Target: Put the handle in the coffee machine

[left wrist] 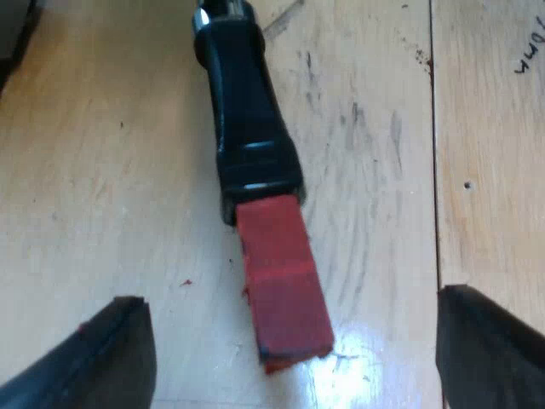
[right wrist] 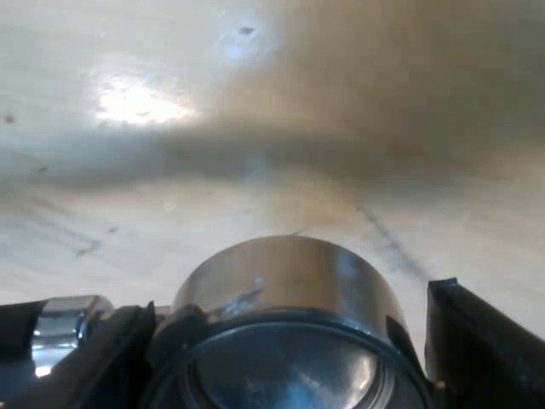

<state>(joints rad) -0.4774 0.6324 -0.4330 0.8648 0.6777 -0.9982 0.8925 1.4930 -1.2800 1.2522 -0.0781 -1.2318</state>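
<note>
The wooden table (left wrist: pixel 102 170) carries the holder (left wrist: pixel 251 111), which lies flat and loose, so the task is judged barely begun: lifting it, carrying it and locking it into the machine are all left to do. The right gripper (right wrist: pixel 289 300) sits about the holder's metal head (right wrist: pixel 289 273), and whether it clamps that head cannot be told. The left gripper (left wrist: pixel 289 298) hangs over the handle's red end (left wrist: pixel 281 281) with its 2 fingers (left wrist: pixel 111 358) spread wide, 1 on either side, holding nothing.

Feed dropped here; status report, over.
Left gripper open, straddling red end of black handle. Right gripper at round metal holder cup. Both lying on wooden table.
</note>
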